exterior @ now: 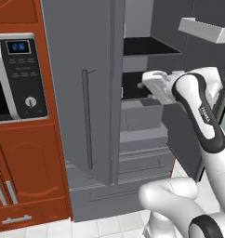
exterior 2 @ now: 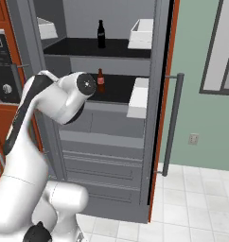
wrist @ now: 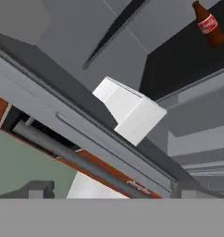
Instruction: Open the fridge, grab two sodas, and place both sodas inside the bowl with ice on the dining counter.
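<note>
The grey fridge (exterior: pixel 77 69) stands with both doors swung open, black shelves showing inside (exterior 2: pixel 78 47). One soda (exterior 2: pixel 101 33), a dark bottle, stands upright on the upper shelf. A second soda (exterior 2: pixel 101 80) with a red label stands on the shelf below, also seen at the hand view's top right (wrist: pixel 208 25). My arm reaches into the fridge at that lower shelf's height, wrist (exterior: pixel 156 86) in front of it. The gripper (wrist: pixel 112 189) is open and empty. The bowl with ice and the dining counter are out of view.
White door bins (exterior 2: pixel 137 97) (exterior: pixel 207 28) jut from the open right door, one close before the hand (wrist: pixel 130 115). That door's bar handle (exterior 2: pixel 173 123) is to the right. A red-brown cabinet (exterior: pixel 30 176) with a microwave (exterior: pixel 16 76) flanks the left door.
</note>
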Controlling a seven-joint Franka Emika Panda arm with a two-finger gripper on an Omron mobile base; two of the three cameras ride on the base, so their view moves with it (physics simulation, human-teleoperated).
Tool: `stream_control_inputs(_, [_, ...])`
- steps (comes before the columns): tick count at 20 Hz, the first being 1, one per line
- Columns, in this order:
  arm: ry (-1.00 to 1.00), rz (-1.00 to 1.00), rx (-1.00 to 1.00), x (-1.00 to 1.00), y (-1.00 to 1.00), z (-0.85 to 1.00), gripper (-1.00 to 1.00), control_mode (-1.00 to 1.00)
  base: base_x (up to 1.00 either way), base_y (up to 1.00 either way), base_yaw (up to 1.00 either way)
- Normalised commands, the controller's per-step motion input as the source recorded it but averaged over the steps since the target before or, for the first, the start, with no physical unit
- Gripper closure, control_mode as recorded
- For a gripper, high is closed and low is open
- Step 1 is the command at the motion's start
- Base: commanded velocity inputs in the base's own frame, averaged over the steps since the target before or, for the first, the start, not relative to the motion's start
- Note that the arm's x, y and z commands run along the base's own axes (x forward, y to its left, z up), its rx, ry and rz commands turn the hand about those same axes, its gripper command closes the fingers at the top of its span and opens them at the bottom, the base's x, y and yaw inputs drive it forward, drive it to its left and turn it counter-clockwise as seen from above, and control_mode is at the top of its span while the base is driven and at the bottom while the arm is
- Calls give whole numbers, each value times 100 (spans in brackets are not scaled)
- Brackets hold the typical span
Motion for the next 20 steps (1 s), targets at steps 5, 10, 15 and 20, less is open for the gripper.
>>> stream_control_inputs(5, [15, 9, 8, 55, 0, 0, -100, -100, 0, 0, 0])
stream_control_inputs(10, [8, 4, 13, 51, 3, -2, -100, -100, 0, 0, 0])
stream_control_inputs(15, [4, 0, 14, 35, 13, -4, -100, -100, 0, 0, 0])
stream_control_inputs(20, [0, 0, 12, 1, 39, -12, -100, -100, 0, 0, 0])
